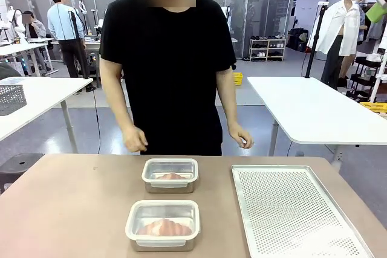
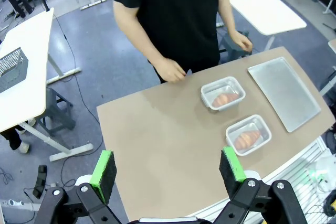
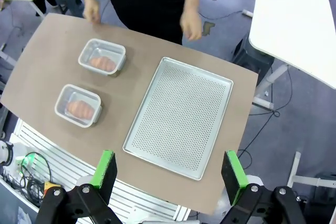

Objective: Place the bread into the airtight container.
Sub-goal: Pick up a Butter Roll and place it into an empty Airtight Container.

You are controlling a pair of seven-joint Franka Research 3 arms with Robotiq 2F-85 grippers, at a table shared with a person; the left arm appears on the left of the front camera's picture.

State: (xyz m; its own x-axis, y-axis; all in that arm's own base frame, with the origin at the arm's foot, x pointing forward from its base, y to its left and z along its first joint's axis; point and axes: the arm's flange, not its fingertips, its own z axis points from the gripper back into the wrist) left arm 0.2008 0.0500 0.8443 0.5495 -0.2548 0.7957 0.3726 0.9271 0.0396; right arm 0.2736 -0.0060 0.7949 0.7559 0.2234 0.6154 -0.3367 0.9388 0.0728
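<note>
The bread already lies in both clear plastic containers, the near container (image 1: pixel 162 224) and the far container (image 1: pixel 170 174), rounded rectangles on the smooth brown counter (image 1: pixel 66 209), so the task looks finished. Beside them sits a perforated metal tray (image 1: pixel 290 209), bare. The left tool (image 2: pixel 168 171) and right tool (image 3: pixel 169 174) hang high, spread, holding nothing; I judge only retreat remains

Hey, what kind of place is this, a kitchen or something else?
Probably a robotics lab or open workspace, not a kitchen: white work tables stand on a grey floor with glass partitions behind, and two bread-filled containers and a perforated baking tray sit on a plain brown table.
</note>
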